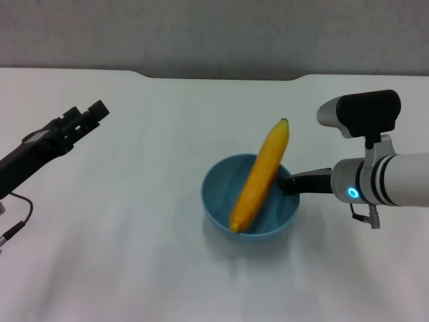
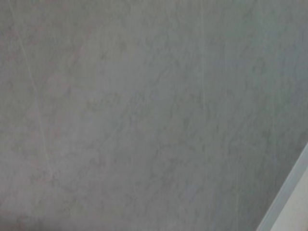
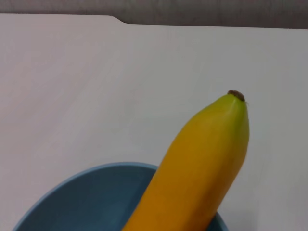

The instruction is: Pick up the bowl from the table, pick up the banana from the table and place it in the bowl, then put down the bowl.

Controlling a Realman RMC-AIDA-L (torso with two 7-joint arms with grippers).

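The light-blue bowl (image 1: 216, 198) sits right of the middle of the white table (image 1: 134, 215). The yellow-orange banana (image 1: 260, 176) lies slanted in it, its dark-tipped end sticking out over the far rim. My right gripper (image 1: 289, 183) reaches in from the right and is shut on the bowl's right rim. The right wrist view shows the banana (image 3: 202, 163) up close over the bowl (image 3: 86, 197). My left gripper (image 1: 94, 113) hangs raised at the far left, well away from the bowl.
The table's far edge has a shallow notch (image 1: 221, 75) with a grey wall behind it. The left wrist view shows a grey surface (image 2: 144, 115) and a pale table edge at the lower right. Bare tabletop lies to the left of and in front of the bowl.
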